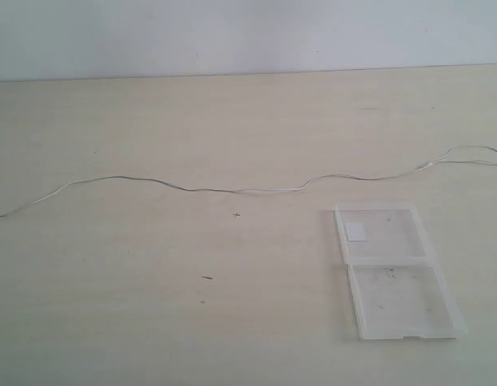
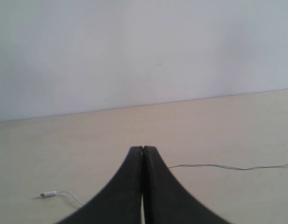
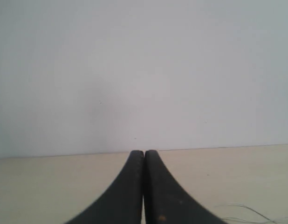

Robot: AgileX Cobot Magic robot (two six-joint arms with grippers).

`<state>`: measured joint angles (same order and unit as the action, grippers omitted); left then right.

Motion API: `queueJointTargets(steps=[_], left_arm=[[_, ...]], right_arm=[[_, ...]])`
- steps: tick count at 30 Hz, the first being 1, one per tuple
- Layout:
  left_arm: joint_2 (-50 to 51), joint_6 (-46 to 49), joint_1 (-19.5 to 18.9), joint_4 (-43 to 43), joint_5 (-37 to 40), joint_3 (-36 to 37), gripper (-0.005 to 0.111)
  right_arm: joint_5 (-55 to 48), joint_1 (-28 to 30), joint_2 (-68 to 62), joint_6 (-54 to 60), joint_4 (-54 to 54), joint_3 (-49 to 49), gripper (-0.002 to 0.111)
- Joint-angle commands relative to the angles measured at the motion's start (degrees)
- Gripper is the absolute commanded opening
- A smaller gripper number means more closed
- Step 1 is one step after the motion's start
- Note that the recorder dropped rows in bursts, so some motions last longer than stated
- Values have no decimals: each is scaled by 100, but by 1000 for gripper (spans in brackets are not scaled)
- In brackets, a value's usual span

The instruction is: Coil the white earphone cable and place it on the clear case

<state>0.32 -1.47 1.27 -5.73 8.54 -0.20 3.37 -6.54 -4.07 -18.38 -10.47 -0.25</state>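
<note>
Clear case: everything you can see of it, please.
The clear case looks like thin transparent plastic, two square halves joined at a hinge, opened flat on the table, right of centre in the exterior view. A small white sticker sits in the far half's corner; dark specks dot both halves. Nothing lies on it; the white earphone cable runs beyond it, not touching.

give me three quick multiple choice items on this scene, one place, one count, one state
1. In the exterior view the case lies: A on the cable; B left of centre; C on the right, apart from the cable.
2. Case halves lying open: A two; B one; C three.
3. The cable is: A coiled; B stretched out on the table; C lying on the case.
1 C, bare table parts them; 2 A, two squares meet at a hinge; 3 B, it runs uncoiled across the view.
</note>
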Motion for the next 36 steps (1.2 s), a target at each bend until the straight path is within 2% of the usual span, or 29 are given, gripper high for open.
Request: queueJointTargets(steps=[1,5,10,15,17,18,19,20,23,24,25,27,29,31,34,36], left_arm=[[-32,24,-5,63,-29,20,0],[-32,15,-5,63,-29,20,0],[-32,15,-5,63,-29,20,0],[-32,15,-5,63,-29,20,0],[-32,15,-5,63,-29,20,0],[-32,15,-5,63,-29,20,0],[-32,15,-5,63,-29,20,0],[-32,15,-5,63,-29,20,0],[-32,15,-5,63,-29,20,0],[-32,15,-5,63,-29,20,0],[-32,15,-5,63,-29,20,0],[-32,15,-5,63,-29,20,0],[-32,15,-5,63,-29,20,0],[-32,15,-5,63,-29,20,0],[-32,15,-5,63,-29,20,0],[-32,15,-5,63,-29,20,0]], right_arm=[[386,35,14,-565,175,25,0],[1492,35,14,-1900,630,25,0],[3298,35,-16,-1939,805,25,0],[3208,35,-1435,-2795,-1263,-1785,0],[2594,35,-2610,-2831,-2013,-2947,0],[1902,35,-3344,-2941,-2664,-3802,0],[1474,35,-3733,-3107,-3140,-4215,0],[753,21,-4412,-3614,-4105,-4864,0],[408,-15,-5624,-4289,-6016,-5772,0],[608,-15,-6036,-4316,-6950,-6055,0],[745,-15,-6265,-4258,-7422,-6202,0],[233,-15,-6999,-4257,-8439,-6657,0],[-651,-15,-7540,-4171,-8594,-6878,0],[-1047,-15,-8087,-3414,-8544,-6993,0],[-1647,-15,-8725,-3080,-8264,-7284,0],[-2086,-15,-9032,-2461,-8091,-7452,0]])
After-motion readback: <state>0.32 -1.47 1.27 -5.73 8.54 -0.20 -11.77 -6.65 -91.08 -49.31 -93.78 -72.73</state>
